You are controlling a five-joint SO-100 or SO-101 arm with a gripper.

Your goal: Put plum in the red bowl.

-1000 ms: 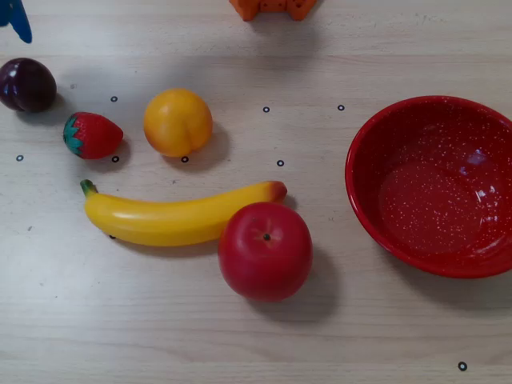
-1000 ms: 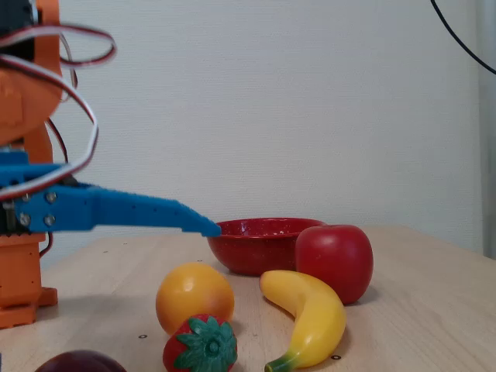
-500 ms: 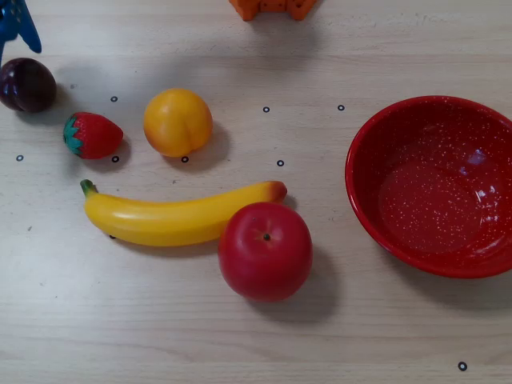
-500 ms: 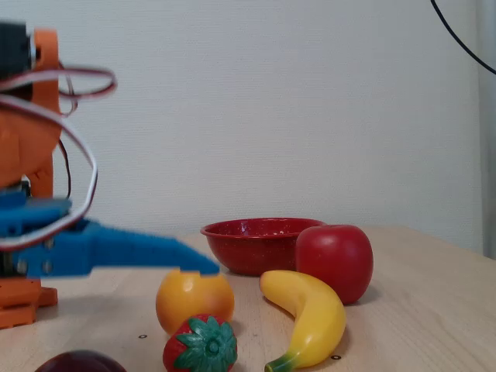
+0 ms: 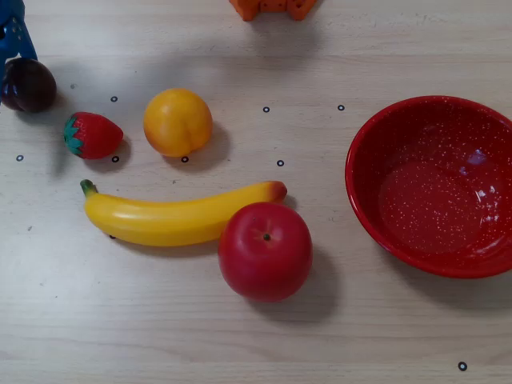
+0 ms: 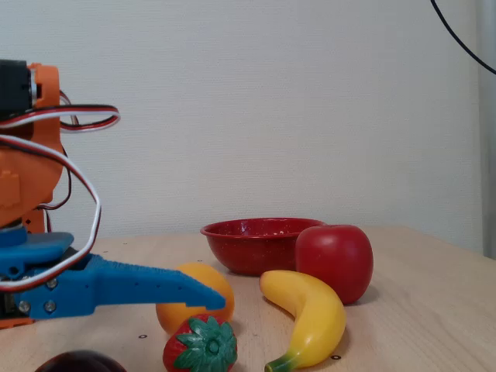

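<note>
The plum (image 5: 28, 85) is a small dark purple-maroon fruit at the far left of the overhead view; only its top shows at the bottom left of the fixed view (image 6: 77, 362). The blue gripper (image 5: 13, 38) enters at the overhead view's top-left corner and ends just at the plum's far edge. In the fixed view one long blue finger (image 6: 147, 287) reaches rightward above the plum; the second finger is not clearly seen, so the jaw state is unclear. The red bowl (image 5: 364, 204) stands empty at the right of the overhead view, and at the back in the fixed view (image 6: 232, 248).
Between plum and bowl lie a strawberry (image 5: 93, 135), an orange (image 5: 177, 122), a banana (image 5: 176, 218) and a large red apple (image 5: 265, 250). The arm's orange base (image 5: 272, 7) sits at the table's top edge. Wires loop off the arm (image 6: 77, 194).
</note>
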